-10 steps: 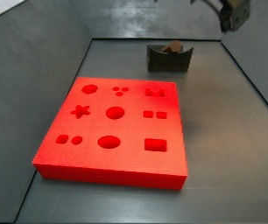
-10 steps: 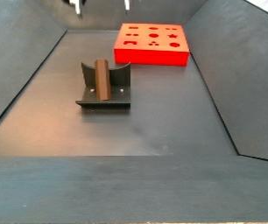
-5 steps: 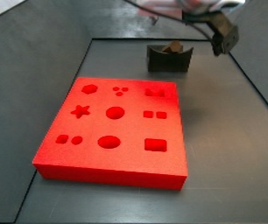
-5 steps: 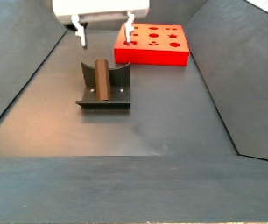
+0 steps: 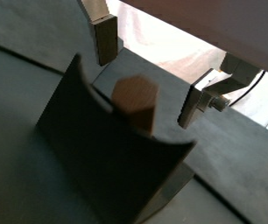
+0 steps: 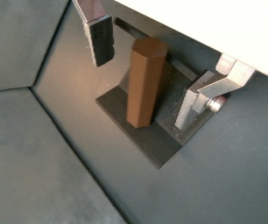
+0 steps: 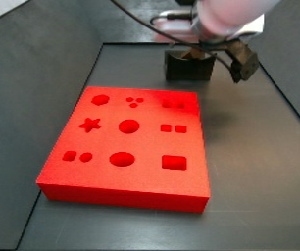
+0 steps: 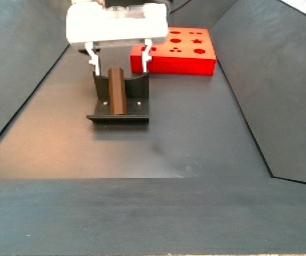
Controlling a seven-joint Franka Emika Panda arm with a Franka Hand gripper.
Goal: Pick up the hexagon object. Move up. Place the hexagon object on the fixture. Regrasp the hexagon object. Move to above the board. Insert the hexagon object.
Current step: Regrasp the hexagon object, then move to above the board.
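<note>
Wrist views: claw (image 6: 154,74) wide open, empty, fingers (image 5: 105,38) flanking hexagon (image 6: 144,80), clear of it; hexagon leaning on fixture (image 5: 107,153). Side view: claw (image 8: 116,62) over fixture (image 8: 118,98). Regrasp: likely descend centred, close squarely on flats.

Side cams opposite ends; wrist cams close behind claw (image 6: 148,74), fixture (image 8: 118,103) shared

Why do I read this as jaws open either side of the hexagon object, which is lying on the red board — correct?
Not quite. The hexagon object is not on the board; it leans in the fixture, as both wrist views show. The rest holds: the gripper is over the fixture, jaws open, one finger on each side of the piece, not touching it.
</note>
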